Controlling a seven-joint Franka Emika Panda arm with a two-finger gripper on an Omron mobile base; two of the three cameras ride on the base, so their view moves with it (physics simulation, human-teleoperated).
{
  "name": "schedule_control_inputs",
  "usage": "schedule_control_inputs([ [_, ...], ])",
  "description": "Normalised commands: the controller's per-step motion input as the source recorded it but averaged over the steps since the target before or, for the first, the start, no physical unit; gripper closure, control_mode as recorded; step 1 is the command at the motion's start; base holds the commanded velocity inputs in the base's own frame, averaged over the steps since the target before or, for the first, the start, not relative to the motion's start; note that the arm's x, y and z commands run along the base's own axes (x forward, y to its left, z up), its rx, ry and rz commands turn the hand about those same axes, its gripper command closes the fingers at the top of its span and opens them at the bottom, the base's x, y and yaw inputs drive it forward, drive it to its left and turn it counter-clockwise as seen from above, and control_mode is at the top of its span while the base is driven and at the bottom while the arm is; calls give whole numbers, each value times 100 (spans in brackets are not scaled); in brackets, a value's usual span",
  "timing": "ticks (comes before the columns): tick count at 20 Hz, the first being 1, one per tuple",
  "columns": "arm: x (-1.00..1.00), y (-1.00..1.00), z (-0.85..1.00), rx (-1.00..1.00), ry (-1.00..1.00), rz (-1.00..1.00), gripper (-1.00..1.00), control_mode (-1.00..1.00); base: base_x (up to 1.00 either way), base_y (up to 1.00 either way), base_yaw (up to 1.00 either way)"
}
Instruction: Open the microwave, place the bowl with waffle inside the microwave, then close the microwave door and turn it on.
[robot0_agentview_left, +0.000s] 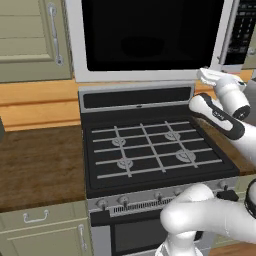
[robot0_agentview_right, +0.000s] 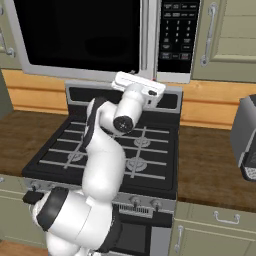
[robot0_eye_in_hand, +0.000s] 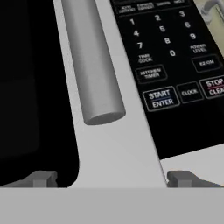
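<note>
Hand view: handle (robot0_eye_in_hand: 92, 65) lower end close ahead, keypad (robot0_eye_in_hand: 175, 57) with START button beside it. Base views: microwave (robot0_agentview_right: 100, 35) above stove (robot0_agentview_left: 150, 145), door (robot0_agentview_left: 150, 35) closed. Tool (robot0_eye_in_hand: 111, 179) wide apart, holds nothing, just below handle.

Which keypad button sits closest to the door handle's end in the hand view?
START/ENTER, just right of the handle's blunt end; CLOCK and STOP/CLEAR lie further right.
</note>
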Motion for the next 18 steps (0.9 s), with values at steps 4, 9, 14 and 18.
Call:
schedule_control_inputs([
  [4,76,-25,12,-2,0,2,-100,-100,0,0,0],
  [9,75,-22,3,-4,0,2,-100,-100,0,0,0],
  [14,39,-15,5,-4,0,0,-100,-100,0,0,0],
  [18,-2,-17,54,0,12,0,-100,-100,0,0,0],
])
